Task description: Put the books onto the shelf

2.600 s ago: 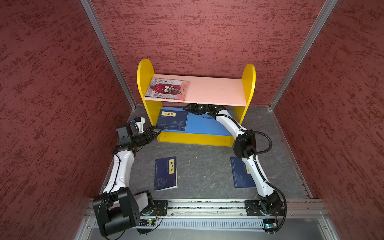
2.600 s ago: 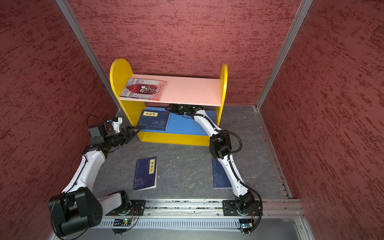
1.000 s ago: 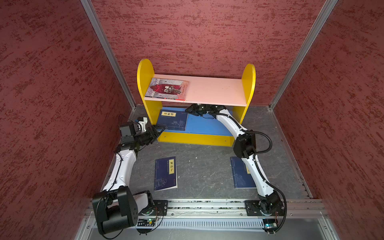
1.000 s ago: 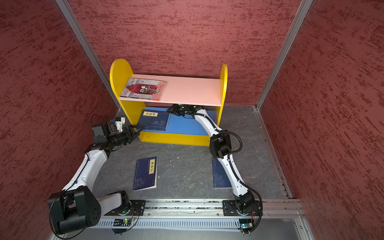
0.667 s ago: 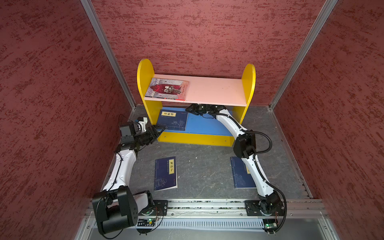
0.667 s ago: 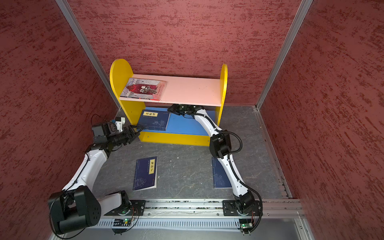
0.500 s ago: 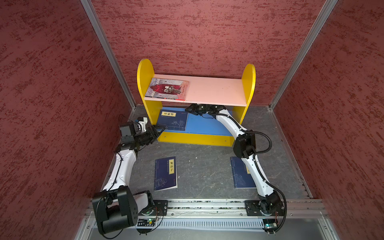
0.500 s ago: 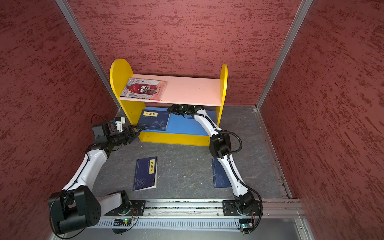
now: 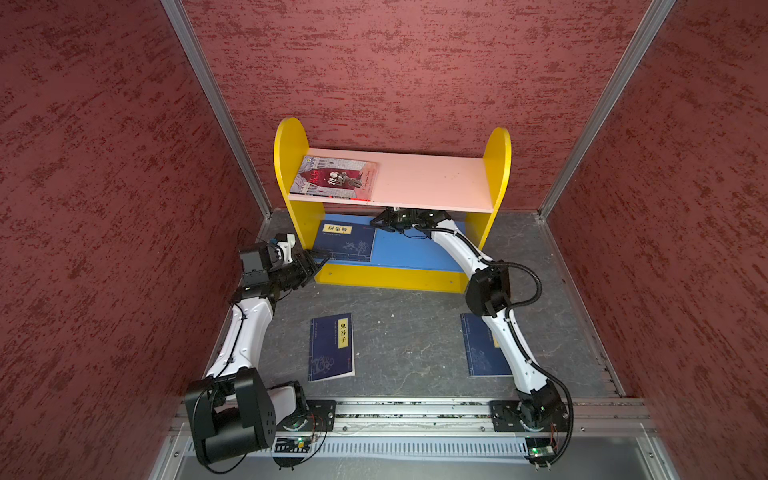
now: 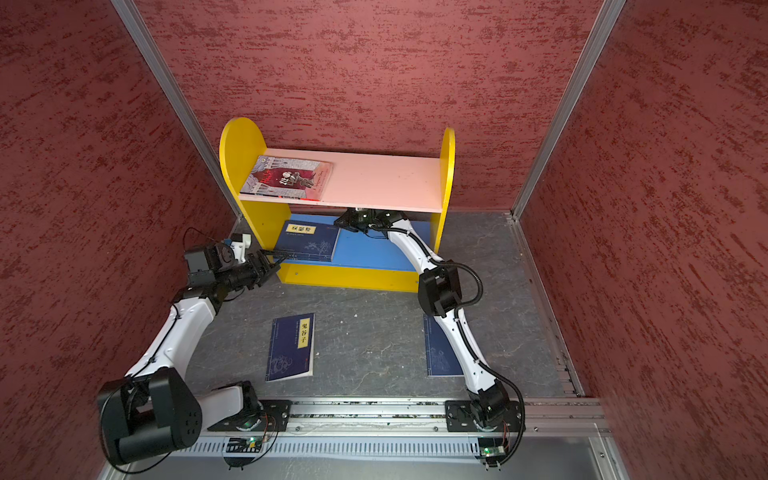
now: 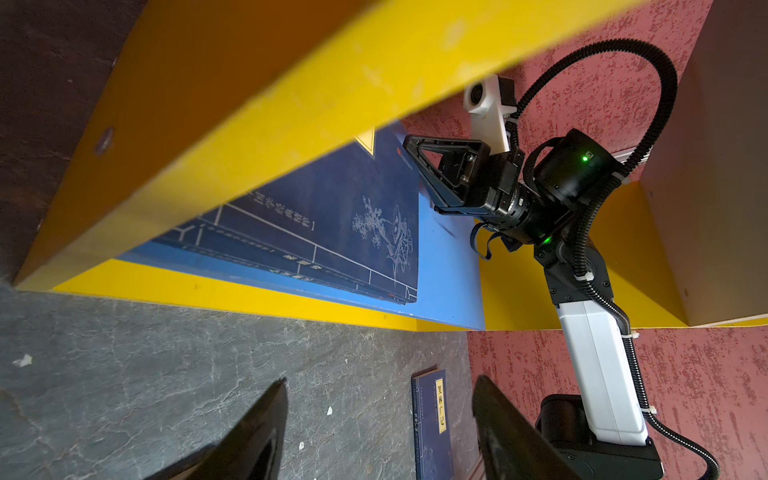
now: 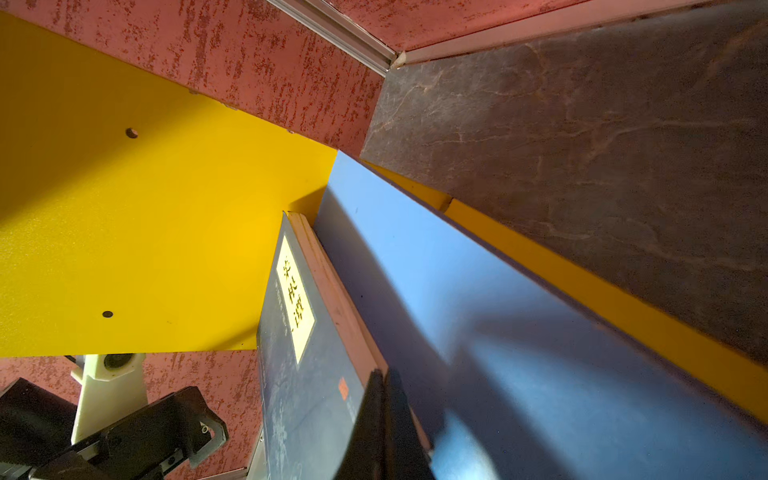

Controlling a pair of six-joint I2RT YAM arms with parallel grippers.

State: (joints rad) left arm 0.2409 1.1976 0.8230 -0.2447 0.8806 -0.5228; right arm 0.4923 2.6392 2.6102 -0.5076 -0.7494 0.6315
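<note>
Right gripper, jaws pressed together, reaches under the pink upper board on an outstretched, arched arm, tips at the edge of a navy book lying on the blue lower board of the shelf. Left gripper hovers parted and empty by the shelf's front corner. Two more navy books lie on the floor.

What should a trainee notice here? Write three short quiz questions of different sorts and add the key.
1. True or false: the left gripper is shut.
2. How many blue books lie on the floor?
3. Where does the red book lie? A: on the pink top board. B: on the blue bottom board. C: on the ground.
Key: 1 false, it is open; 2 two; 3 A.
</note>
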